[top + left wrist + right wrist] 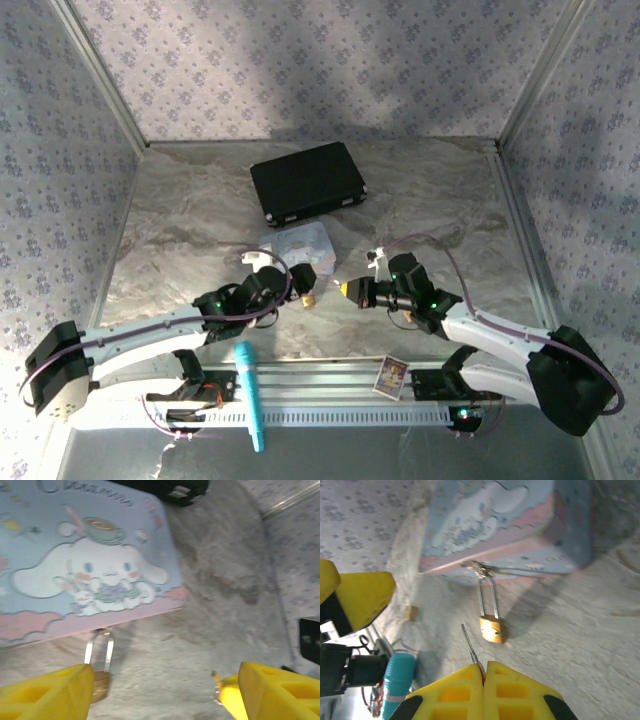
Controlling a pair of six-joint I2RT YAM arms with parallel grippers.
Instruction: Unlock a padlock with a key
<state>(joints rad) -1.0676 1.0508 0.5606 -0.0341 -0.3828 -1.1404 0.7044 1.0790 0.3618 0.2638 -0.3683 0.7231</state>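
Brass-gold and very small, the padlock point(309, 299) lies on the counter point(180, 230) just in front of the pastel tin point(298, 243), between the left tool point(287, 285) and the right tool point(349, 290). From above, the keyhole is too small to see.

In the left wrist view the left tool point(165, 685) has its fingers wide apart and holds nothing. The padlock point(101, 682) sits just beside one finger, which covers part of its body. The shackle point(98, 650) reaches up to the tin's edge. This picture is blurred. The best move is probably to close on the brass body and keep it steady, so that it cannot turn away.

In the right wrist view the right tool point(484, 672) has its fingers pressed together on the key point(469, 642). The thin blade points up and to the left, past the padlock point(491, 628), near it but apart. The shackle seems to pass through the clasp point(479, 570) of the tin. The keyhole does not show, so the blade should first be lined up slowly with the lock's lower end. Such a thin key may slip. How much of it sits inside the grip is hidden.
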